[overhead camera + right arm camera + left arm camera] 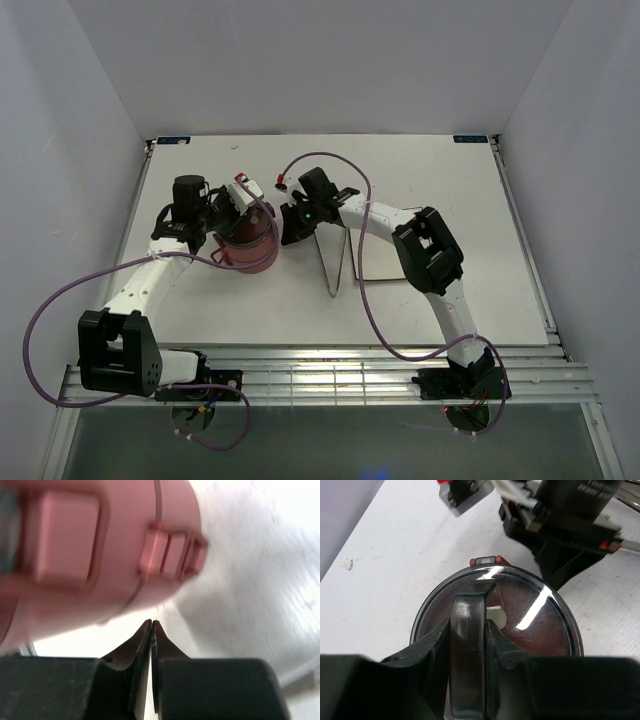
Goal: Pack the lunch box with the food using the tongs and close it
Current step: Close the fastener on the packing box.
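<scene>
At centre-left of the table, one lunch box (250, 243) stands stacked with its cover (540, 630) on. The left gripper (468, 626) is around the cover's handle (467, 675), probably to steady the box or press it down. The right gripper (151, 628), fingers together, sits against the box's right side by a clasp (170, 555), likely to push it shut. One pair of tongs (338, 262) lies just right of the box, not held. Count: one box, one cover, at least two clasps, one pair of tongs, no food in view; likely packed, cannot tell.
</scene>
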You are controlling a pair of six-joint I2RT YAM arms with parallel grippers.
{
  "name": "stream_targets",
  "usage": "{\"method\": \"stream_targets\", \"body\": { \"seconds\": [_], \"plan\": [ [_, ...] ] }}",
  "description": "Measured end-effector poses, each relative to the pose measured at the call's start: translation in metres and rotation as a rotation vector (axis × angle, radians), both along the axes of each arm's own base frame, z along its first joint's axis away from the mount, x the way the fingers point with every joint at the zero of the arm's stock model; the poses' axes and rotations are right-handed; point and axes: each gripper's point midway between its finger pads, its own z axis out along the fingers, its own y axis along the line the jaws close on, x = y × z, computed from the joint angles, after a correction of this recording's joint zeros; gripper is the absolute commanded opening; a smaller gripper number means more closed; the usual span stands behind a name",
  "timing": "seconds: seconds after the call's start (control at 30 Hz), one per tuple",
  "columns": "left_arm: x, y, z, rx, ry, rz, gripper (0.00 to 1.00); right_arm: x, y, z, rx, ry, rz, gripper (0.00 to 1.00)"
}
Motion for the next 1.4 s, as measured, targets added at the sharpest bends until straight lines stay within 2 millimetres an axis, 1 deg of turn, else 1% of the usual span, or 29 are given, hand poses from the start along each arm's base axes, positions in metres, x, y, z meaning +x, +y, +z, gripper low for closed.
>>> {"method": "stream_targets", "body": {
  "seconds": [0.03,0.1,0.13,0.2,0.23,0.27,0.3,0.33,0.37,0.43,0.47,0.53,0.57,0.63,0.67,0.7,0.73,0.77,0.87,1.0,1.07,1.13,1.2,1.4],
  "plan": [
    [0.000,0.000,0.001,0.002,-0.003,0.000,0.98,-0.001,-0.004,0.003,-0.004,-0.004,-0.006,0.08],
    [-0.001,-0.004,0.009,-0.019,-0.020,-0.004,0.98,-0.003,-0.015,0.015,-0.010,-0.027,-0.022,0.08],
    [-0.005,-0.006,0.010,-0.025,-0.014,-0.005,0.98,-0.002,-0.019,0.023,-0.007,-0.043,-0.030,0.08],
    [-0.012,-0.007,0.010,-0.032,0.004,0.000,0.98,-0.002,-0.027,0.044,0.005,-0.084,-0.039,0.14],
    [-0.015,-0.008,0.011,-0.036,0.014,0.004,0.98,-0.002,-0.030,0.056,0.016,-0.108,-0.041,0.18],
    [-0.017,-0.007,0.011,-0.038,0.022,0.014,0.98,-0.001,-0.032,0.068,0.028,-0.137,-0.041,0.25],
    [-0.019,-0.005,0.012,-0.038,0.031,0.030,0.98,0.000,-0.034,0.082,0.042,-0.168,-0.038,0.29],
    [-0.021,-0.002,0.013,-0.037,0.036,0.055,0.98,0.000,-0.036,0.095,0.054,-0.200,-0.035,0.33],
    [-0.023,0.002,0.015,-0.039,0.041,0.083,0.98,0.001,-0.039,0.106,0.065,-0.231,-0.029,0.41],
    [-0.023,0.010,0.023,-0.047,0.034,0.152,0.98,0.001,-0.042,0.128,0.089,-0.306,-0.001,0.51],
    [-0.022,0.014,0.028,-0.061,0.026,0.193,0.98,0.000,-0.042,0.135,0.099,-0.336,0.021,0.63],
    [-0.021,0.019,0.044,-0.120,0.004,0.269,0.98,-0.003,-0.041,0.150,0.132,-0.404,0.078,0.71],
    [-0.020,0.019,0.053,-0.159,-0.010,0.296,0.98,-0.004,-0.038,0.157,0.152,-0.439,0.111,0.78],
    [-0.017,0.021,0.073,-0.250,-0.043,0.363,0.98,-0.006,-0.032,0.166,0.199,-0.496,0.176,0.82],
    [-0.015,0.023,0.080,-0.298,-0.052,0.404,0.98,-0.007,-0.028,0.170,0.226,-0.519,0.208,0.88],
    [-0.014,0.024,0.087,-0.360,-0.052,0.447,0.98,-0.009,-0.024,0.174,0.255,-0.538,0.240,0.91],
    [-0.012,0.026,0.090,-0.410,-0.047,0.492,0.98,-0.010,-0.019,0.177,0.283,-0.560,0.272,0.96],
    [-0.010,0.029,0.092,-0.453,-0.035,0.532,0.98,-0.010,-0.014,0.180,0.314,-0.580,0.306,0.98],
    [-0.002,0.031,0.081,-0.536,0.038,0.601,0.94,-0.005,0.003,0.179,0.375,-0.626,0.384,0.98],
    [0.003,0.021,0.056,-0.588,0.145,0.608,0.94,0.000,0.015,0.152,0.393,-0.637,0.465,0.97],
    [0.003,0.015,0.047,-0.607,0.188,0.599,0.93,0.001,0.019,0.137,0.392,-0.640,0.501,0.98],
    [0.004,0.010,0.045,-0.629,0.216,0.584,0.92,0.002,0.021,0.123,0.393,-0.649,0.537,0.98],
    [0.004,0.008,0.045,-0.651,0.234,0.575,0.91,0.003,0.025,0.115,0.406,-0.670,0.575,0.98],
    [0.004,-0.001,0.051,-0.715,0.272,0.525,0.88,0.001,0.034,0.121,0.482,-0.707,0.651,0.97]
  ]
}}
